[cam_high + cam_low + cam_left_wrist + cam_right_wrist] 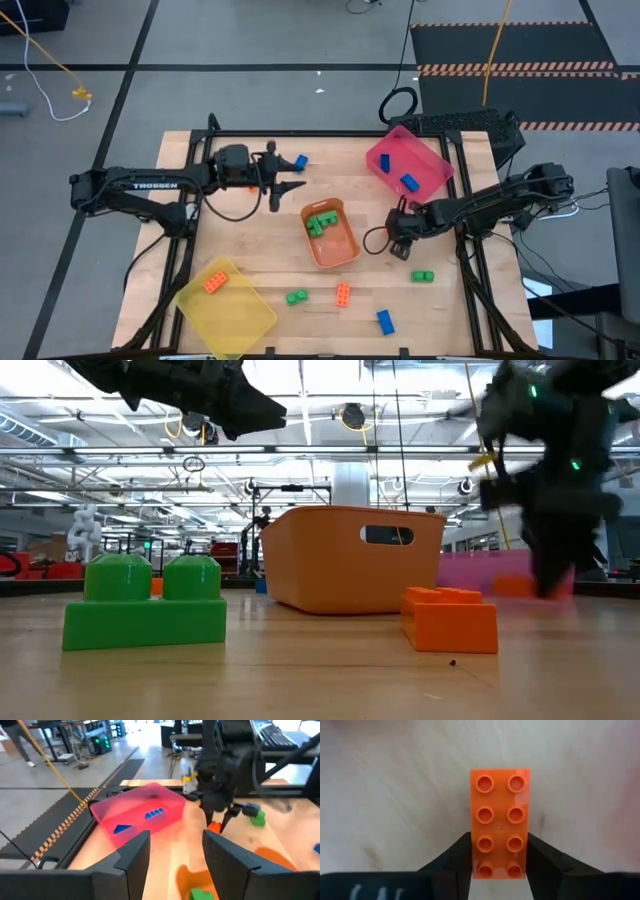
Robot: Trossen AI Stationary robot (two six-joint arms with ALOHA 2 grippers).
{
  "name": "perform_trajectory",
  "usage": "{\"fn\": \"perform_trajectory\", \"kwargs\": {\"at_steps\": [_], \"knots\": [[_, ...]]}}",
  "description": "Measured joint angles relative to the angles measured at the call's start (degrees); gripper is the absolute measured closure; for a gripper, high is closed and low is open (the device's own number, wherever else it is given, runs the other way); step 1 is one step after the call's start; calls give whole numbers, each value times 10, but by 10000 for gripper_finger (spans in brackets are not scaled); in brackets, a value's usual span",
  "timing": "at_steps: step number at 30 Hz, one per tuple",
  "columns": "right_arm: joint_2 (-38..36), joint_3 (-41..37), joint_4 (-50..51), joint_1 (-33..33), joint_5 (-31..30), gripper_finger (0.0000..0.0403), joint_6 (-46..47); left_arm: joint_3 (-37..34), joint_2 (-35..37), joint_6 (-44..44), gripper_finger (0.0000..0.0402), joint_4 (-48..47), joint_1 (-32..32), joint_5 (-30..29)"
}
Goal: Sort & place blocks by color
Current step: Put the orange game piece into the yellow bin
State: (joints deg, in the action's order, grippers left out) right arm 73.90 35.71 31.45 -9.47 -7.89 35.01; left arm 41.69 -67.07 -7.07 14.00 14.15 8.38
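My right gripper (401, 243) is at the table's middle right, pointing down, shut on an orange eight-stud block (500, 822); the right wrist view shows this block (214, 826) under the fingers. My left gripper (276, 184) hangs open and empty at the far left (172, 855). Loose on the table lie a blue block (300, 161), a green block (297, 297), an orange block (343, 293), a blue block (385, 321) and a green block (423, 276). Green blocks (320, 224) lie in the orange tray, two blue blocks (409, 182) in the pink tray, an orange block (214, 283) in the yellow tray. My right gripper pinches the orange block's two long sides (472, 856) between its two fingers, near one end of the block. The fingers come from above, pointing down, and lie across the block. The block is level, studs up; I cannot tell whether it is clear of the table.
The orange tray (348, 255) stands at the middle, just left of my right gripper. The pink tray (432, 152) stands at the far right, the yellow tray (240, 322) at the near left edge. A black cable loop (372, 240) lies beside the right gripper.
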Motion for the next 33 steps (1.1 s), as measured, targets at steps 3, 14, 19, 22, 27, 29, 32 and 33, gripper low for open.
{"fn": "perform_trajectory", "kwargs": {"at_steps": [3,14,19,22,27,29,32,33], "knots": [[-20,27,-55,0,-38,270,-66,0,0,-26,220,0,-16,0],[-56,54,-349,1,-159,270,-439,0,0,-49,220,38,-72,-7],[-29,54,-516,21,-130,270,-523,0,0,-48,220,61,-79,-8],[-7,54,-560,44,-81,270,-519,0,-6,-47,220,63,-79,-8],[40,54,-564,59,-56,270,-505,0,-52,-44,220,106,-88,-8],[58,54,-564,58,-54,270,-505,0,-79,-44,219,126,-89,-8],[74,54,-558,56,-53,270,-516,0,-105,-46,209,139,-88,-9],[74,54,-557,56,-55,270,-518,0,-108,-46,202,140,-88,-9]]}}
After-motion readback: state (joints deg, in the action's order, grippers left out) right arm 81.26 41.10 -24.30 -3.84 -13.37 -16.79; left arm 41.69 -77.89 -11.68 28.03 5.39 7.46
